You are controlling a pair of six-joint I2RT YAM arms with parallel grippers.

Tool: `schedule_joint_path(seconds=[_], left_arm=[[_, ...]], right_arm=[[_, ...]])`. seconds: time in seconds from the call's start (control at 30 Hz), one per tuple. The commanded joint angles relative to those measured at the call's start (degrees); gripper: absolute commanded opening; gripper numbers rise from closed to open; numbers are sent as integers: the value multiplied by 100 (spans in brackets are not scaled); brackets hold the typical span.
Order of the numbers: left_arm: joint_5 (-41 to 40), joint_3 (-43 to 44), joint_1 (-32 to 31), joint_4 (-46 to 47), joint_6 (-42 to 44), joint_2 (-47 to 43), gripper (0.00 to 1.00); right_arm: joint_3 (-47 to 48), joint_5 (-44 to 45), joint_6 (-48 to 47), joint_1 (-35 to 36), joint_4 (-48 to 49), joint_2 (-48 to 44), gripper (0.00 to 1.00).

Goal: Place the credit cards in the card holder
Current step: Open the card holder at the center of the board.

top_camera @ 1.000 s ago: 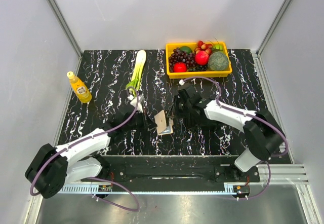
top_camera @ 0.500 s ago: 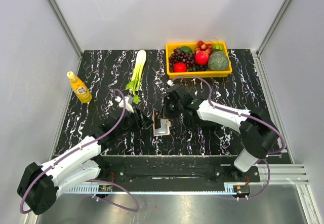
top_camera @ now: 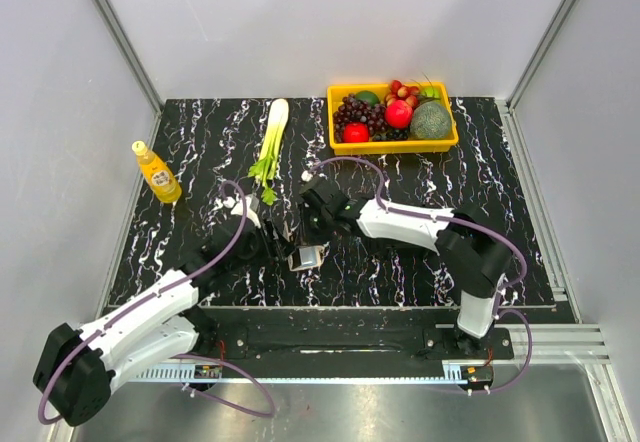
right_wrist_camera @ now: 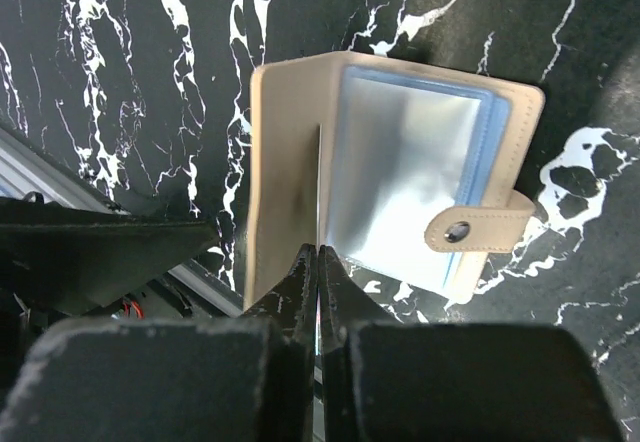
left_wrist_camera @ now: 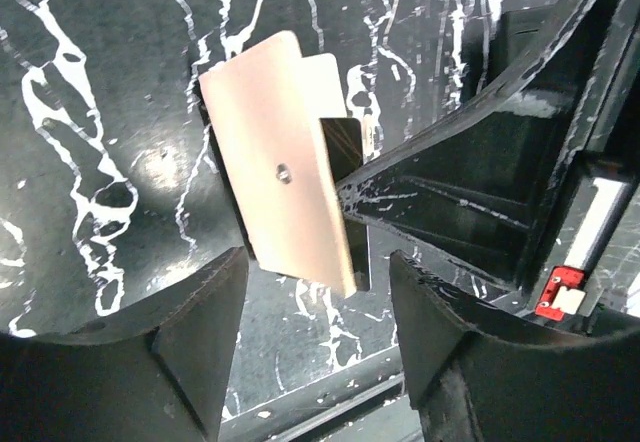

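Shows the card holder (right_wrist_camera: pixel 400 182) spread open near the front edge of the table (top_camera: pixel 200 142), between the arms. Finds the left gripper (left_wrist_camera: pixel 315 307) newly released, jaws apart either side of its cover. Leaves the right gripper (right_wrist_camera: pixel 318 267) pinched together on a thin sheet (right_wrist_camera: pixel 318 192), perhaps a credit card, at the sleeves.
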Motion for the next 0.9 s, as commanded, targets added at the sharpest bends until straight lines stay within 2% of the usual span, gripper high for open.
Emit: schedule_joint_path(seconds=[0.0,0.13,0.2,0.57,0.7,0.8,0.87], left_arm=[[-462,236,36,-534,-67,-335,61],[-761,350,45,-948,-32,-669,61],[-770,403,45,-940,29,-722,67],[-349,728,115,-272,311,507,71],[-278,562,124,-96,197,719,58],[-287,421,124,44,170,745,57],[-226,438,124,36,188,780,48]], right_arm=[[403,234,-34,64,-148,333,0],[630,357,-60,213,-218,544,0],[781,348,-130,293,-306,641,0],[781,401,-131,398,-122,483,0],[746,366,-104,398,-52,439,0],[720,331,-96,390,-17,430,0],[694,287,-87,398,36,404,0]])
